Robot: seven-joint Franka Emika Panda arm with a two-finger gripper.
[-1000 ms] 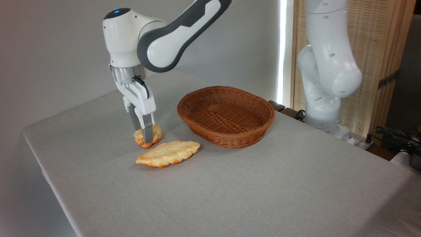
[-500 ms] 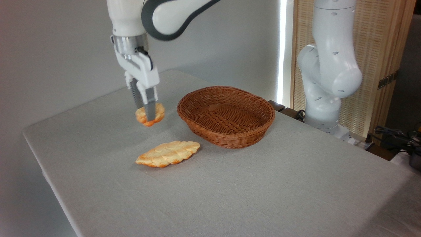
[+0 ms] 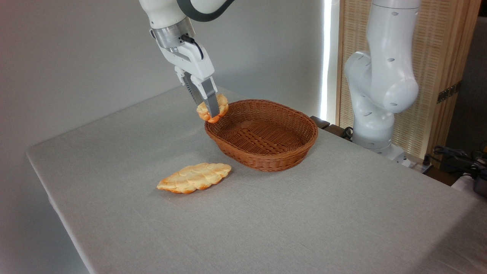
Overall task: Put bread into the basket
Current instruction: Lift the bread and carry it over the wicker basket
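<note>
**Observer:** Where was the bread (image 3: 222, 105) when you paused there?

**Operator:** I had it pinched in the gripper (image 3: 210, 109), fingers pressed onto it from two sides, clear of the table (image 3: 266, 213). It hung right at the left end of the basket (image 3: 283, 154), over the braided rim or a touch outside it. From the one camera I couldn't say which.

**Observer:** So which way did the basket lie from the claw?

**Operator:** To the right, and somewhat toward the near side. The basket's long axis ran left to right, slanting toward the near side, so its open middle sat well to the right of my fingers. I judged the move I needed was a shift rightward along that axis, keeping height so the bun would clear the rim before I let go.

**Observer:** Anything in the way?

**Operator:** Nothing between the claw and the basket's hollow. The braided loaf (image 3: 194, 177) lay flat on the cloth, near and left of the basket, well below the gripper and apart from it. My worry was releasing too soon; I reckoned the bun could catch the rim and roll outward.
</note>
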